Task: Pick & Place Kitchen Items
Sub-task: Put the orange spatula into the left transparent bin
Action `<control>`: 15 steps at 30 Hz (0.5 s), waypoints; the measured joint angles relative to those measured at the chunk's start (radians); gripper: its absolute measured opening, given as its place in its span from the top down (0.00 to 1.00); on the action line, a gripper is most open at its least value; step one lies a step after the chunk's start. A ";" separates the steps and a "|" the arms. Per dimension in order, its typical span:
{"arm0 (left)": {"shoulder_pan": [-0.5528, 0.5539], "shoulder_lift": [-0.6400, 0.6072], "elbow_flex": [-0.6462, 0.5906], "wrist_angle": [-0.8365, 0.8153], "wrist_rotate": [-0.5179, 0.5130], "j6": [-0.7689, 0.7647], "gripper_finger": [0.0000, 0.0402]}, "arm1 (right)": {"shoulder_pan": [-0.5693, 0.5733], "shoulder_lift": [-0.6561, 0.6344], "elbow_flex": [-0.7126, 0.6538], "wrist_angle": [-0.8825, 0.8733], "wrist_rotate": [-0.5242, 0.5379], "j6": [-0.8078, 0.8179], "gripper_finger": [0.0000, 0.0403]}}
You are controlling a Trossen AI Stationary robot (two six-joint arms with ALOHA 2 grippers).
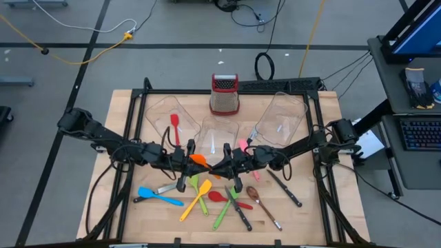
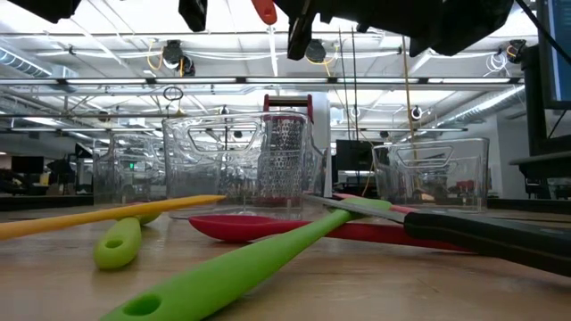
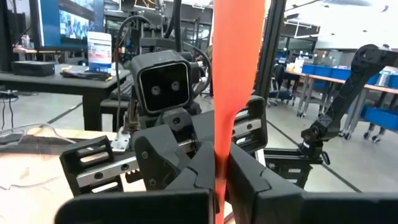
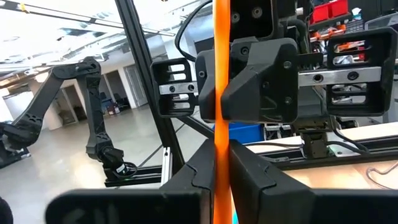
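Orange spatula [image 3: 235,74] sat pinched edge-on between my left gripper [image 1: 187,160] and right gripper [image 1: 227,164], both clamped on it nose to nose above the table [image 1: 124,131] centre, other utensils loose below, clear bins [image 1: 165,114] beyond.

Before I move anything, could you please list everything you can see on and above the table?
Clear bins: three, clear, back half of table
Box grater: one, metal with red top, back edge
Red spatula: one, in left bin
Pink utensil: one, by middle bin
Blue spatula: one, front left
Yellow spatula: one, front centre
Green utensils: two, front centre
Red spoon: one, front centre
Brown spoon: one, front right
Black-handled knives: at least two, front
Orange spatula: one, lifted at centre
Left gripper: shut on orange spatula
Right gripper: shut on it too
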 joint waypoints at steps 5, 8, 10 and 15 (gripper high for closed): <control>0.000 0.000 0.000 -0.009 -0.002 -0.014 0.98 | 0.000 0.000 0.000 -0.023 -0.006 0.000 0.93; -0.001 0.001 0.000 -0.042 -0.023 -0.061 0.98 | 0.001 0.000 0.000 -0.056 -0.006 0.000 0.88; -0.001 0.000 0.000 -0.077 -0.058 -0.104 0.99 | 0.000 0.000 0.000 -0.083 -0.004 0.000 0.84; -0.001 -0.028 0.000 -0.178 -0.126 -0.201 0.99 | -0.001 0.000 0.001 -0.165 0.004 0.001 0.77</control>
